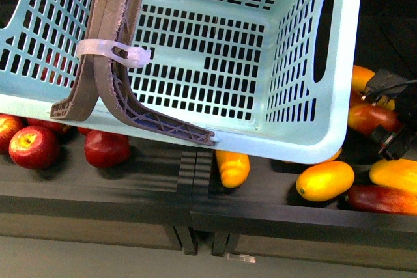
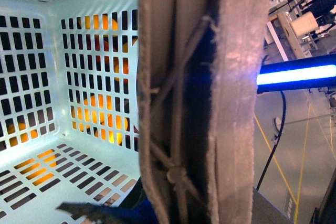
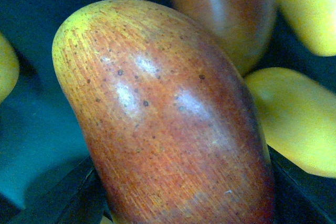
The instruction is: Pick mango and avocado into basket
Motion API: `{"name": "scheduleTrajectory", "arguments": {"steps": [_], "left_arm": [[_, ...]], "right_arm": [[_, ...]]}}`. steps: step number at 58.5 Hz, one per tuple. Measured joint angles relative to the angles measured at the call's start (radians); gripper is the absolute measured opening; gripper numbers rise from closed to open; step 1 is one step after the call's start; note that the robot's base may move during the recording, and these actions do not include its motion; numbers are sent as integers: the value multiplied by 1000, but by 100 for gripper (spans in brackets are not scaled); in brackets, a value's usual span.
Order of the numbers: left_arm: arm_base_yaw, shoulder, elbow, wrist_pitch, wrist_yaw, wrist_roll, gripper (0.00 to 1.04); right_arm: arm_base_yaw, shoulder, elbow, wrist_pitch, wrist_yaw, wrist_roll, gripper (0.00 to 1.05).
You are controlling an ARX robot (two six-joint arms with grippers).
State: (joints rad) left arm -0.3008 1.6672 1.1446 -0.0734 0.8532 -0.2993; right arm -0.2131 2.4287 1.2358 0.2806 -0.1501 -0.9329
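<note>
Right hand (image 1: 383, 120) straddles mango (image 3: 168, 124), clamp unclear; seat fingers mid-body, squeeze firm, lift clear of yellow mangoes (image 1: 324, 180) toward basket (image 1: 296, 148). Left hand holds basket.

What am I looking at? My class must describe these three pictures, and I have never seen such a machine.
This is a two-armed robot with three cameras. The front picture, from its body, shows a teal basket tilted above a dark shelf of red apples and yellow mangoes. The left wrist picture looks into the basket past the left gripper's finger. The right wrist picture shows the right gripper, its fingers either side of a red-orange mango; whether they grip it is unclear.
</note>
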Motion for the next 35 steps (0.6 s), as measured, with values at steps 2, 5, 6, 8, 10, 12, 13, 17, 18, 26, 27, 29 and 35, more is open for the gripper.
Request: {"name": "scheduleTrajectory", "arguments": {"steps": [2, 5, 6, 8, 10, 12, 13, 17, 18, 26, 27, 29, 35], "left_arm": [[0, 0, 0, 0, 0, 0, 15], [0, 0, 0, 0, 0, 0, 15], [0, 0, 0, 0, 0, 0, 15], [0, 0, 0, 0, 0, 0, 15], [0, 0, 0, 0, 0, 0, 15], [0, 0, 0, 0, 0, 0, 15], [0, 0, 0, 0, 0, 0, 15], [0, 0, 0, 0, 0, 0, 15], [0, 0, 0, 0, 0, 0, 15], [0, 0, 0, 0, 1, 0, 15], [0, 0, 0, 0, 1, 0, 15], [0, 0, 0, 0, 2, 0, 15], [0, 0, 0, 0, 0, 0, 15]], "right_arm": [[-14, -48, -22, 19, -4, 18, 72], [-39, -130, -53, 45, -32, 60, 72], [-43, -145, -60, 51, -34, 64, 72], [-54, -190, -77, 62, -55, 100, 72], [-69, -254, -103, 76, -89, 146, 72], [-77, -304, -126, 89, -114, 187, 72], [-80, -340, -140, 92, -133, 219, 72], [-83, -433, -179, 91, -187, 308, 72], [-82, -452, -186, 89, -199, 327, 72], [-38, -690, -257, 37, -340, 598, 72], [-25, -723, -264, 28, -352, 637, 72], [4, -781, -276, 7, -367, 711, 72], [128, -903, -307, -64, -374, 898, 72]]}}
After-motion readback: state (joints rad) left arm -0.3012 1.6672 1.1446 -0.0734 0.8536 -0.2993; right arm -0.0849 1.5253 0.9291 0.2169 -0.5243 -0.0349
